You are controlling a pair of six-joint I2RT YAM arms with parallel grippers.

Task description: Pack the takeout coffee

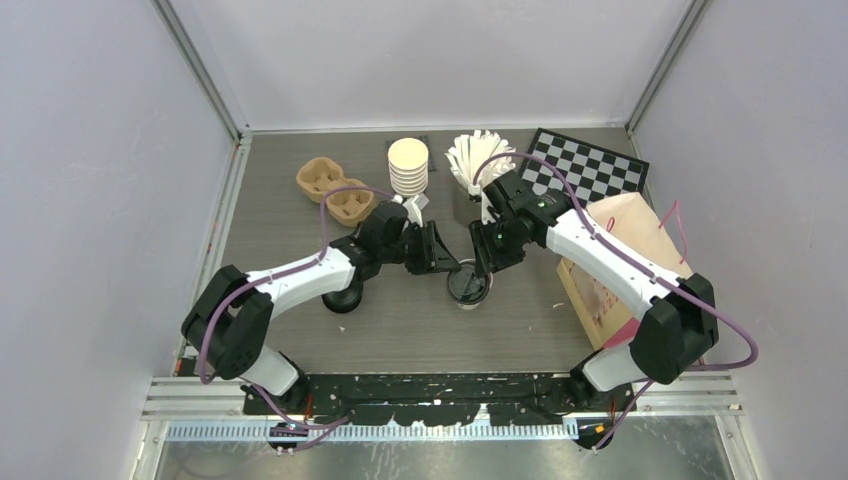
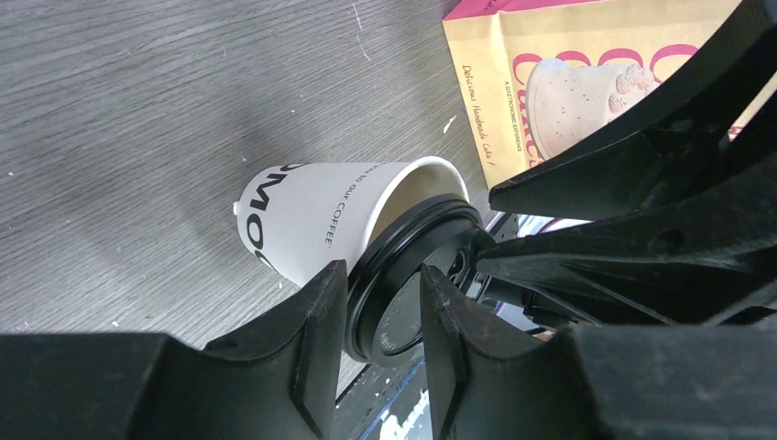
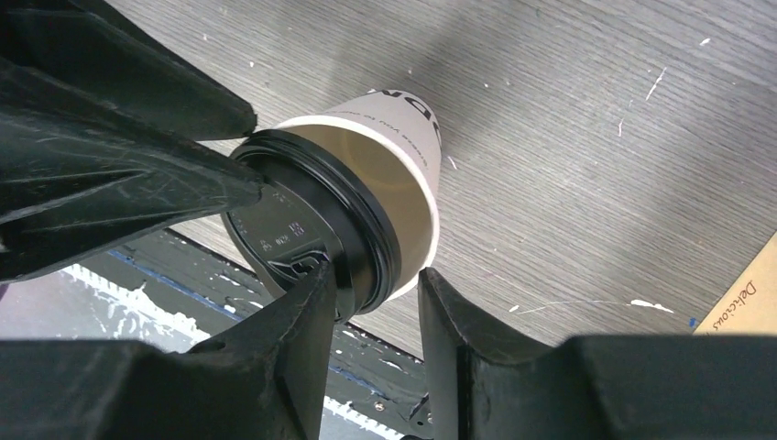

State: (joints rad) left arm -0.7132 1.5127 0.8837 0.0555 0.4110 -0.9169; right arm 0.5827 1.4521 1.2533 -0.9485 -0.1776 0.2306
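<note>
cup: we see coffee cup [image 2: 311, 215] at middle of table [image 1: 400, 320], lid [image 2: 431, 225] askew.
left gripper [image 2: 383, 273]: pinching lid edge.
right gripper [image 3: 376, 284]: astride cup rim, we cannot tell grip.
risk: uneven press pops lid off, tips cup.

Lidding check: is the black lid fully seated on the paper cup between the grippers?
No, askew. Both wrist views show the black lid tilted off the rim of the paper cup, its inside exposed.
</note>
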